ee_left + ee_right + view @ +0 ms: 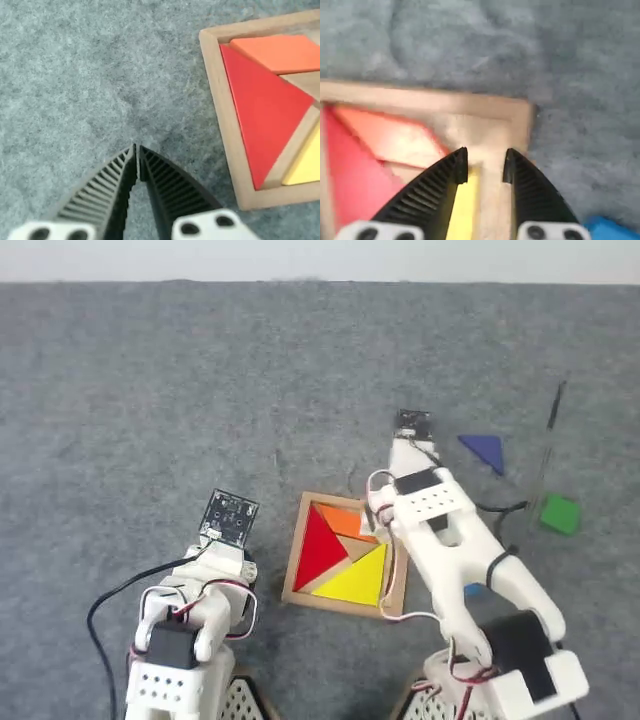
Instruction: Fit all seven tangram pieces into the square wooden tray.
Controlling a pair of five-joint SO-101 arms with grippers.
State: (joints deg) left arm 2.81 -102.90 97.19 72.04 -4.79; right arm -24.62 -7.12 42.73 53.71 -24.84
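Tray point(294, 558) sat mid-table in the high view, between the two arms, on the grey carpet point(150, 390). Three pieces lay inside it: a red triangle point(318, 545), an orange piece point(340, 520) and a yellow triangle point(358, 578). Loose ones waited out to the right: a blue triangle point(484, 450), a green square point(560, 514), well apart from the tray, and a small blue piece point(475, 590) tucked by the right arm point(450, 530). I could not find the seventh. That arm stretched over the tray's right side, while the left arm point(190, 625) sat folded back beside the tray.

Over to the left wrist view: the left gripper point(136, 150) hung above bare carpet, jaws pressed together on nothing, the tray's corner just beside it.

Right wrist view now: the right gripper point(484, 160) hovered over a bare wooden patch near the tray's corner, jaws a little apart and empty, with the yellow triangle just beneath one finger.

My read: the job was roughly half done and between placements, the hand free over the gap. Next up, by my reckoning, was adjusting the pieces already in the tray. That called for keeping the right gripper over the tray and shifting the yellow and orange pieces.
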